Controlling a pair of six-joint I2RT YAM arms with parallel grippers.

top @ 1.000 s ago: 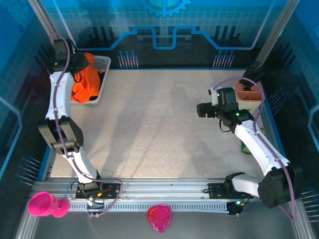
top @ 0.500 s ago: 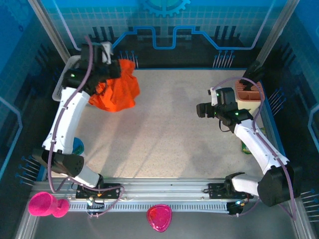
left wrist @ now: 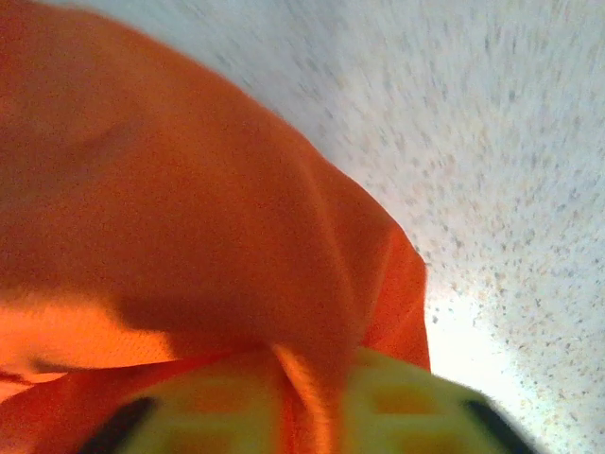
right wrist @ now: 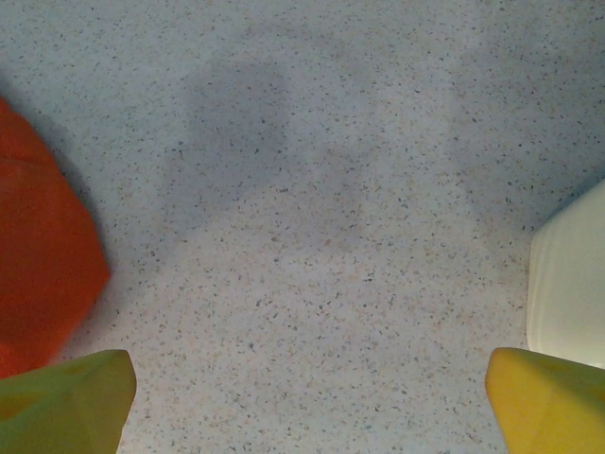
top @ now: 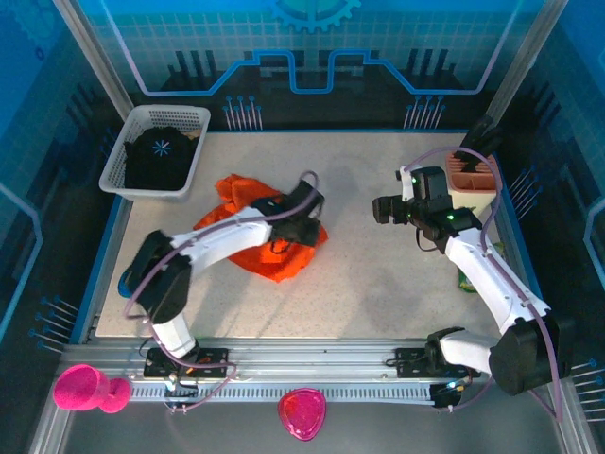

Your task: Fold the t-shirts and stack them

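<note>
The orange t-shirt (top: 279, 260) is seen crumpled in a loose heap on the bench (top: 378, 293), left of the middle and well clear of every edge. The left arm is stretched low across it from the near left corner, and the left gripper (top: 304, 219) is placed over the right end of the heap. From the left wrist, the orange cloth (left wrist: 189, 236) is seen close up, and a raised fold of it runs between the two yellow-green fingers of the left gripper (left wrist: 302, 416). Whether that fold is pinched or merely lies between loosened jaws cannot be told.

The black t-shirt (top: 161, 163) is bundled inside the white mesh basket (top: 170, 112), which is set at the far left corner of the bench. A pale starburst print is shown on its upper side.

The right gripper (top: 383, 208) is held above bare bench, right of the middle, apart from the orange heap. Its jaws are spread wide with nothing between them: in the right wrist view the gripper (right wrist: 302, 402) is seen with its two yellow fingers at opposite lower corners, and an edge of the orange t-shirt (right wrist: 43, 274) is caught at the left side. A cream tub (top: 470, 184) is placed at the right edge of the bench, just behind the right arm.
</note>
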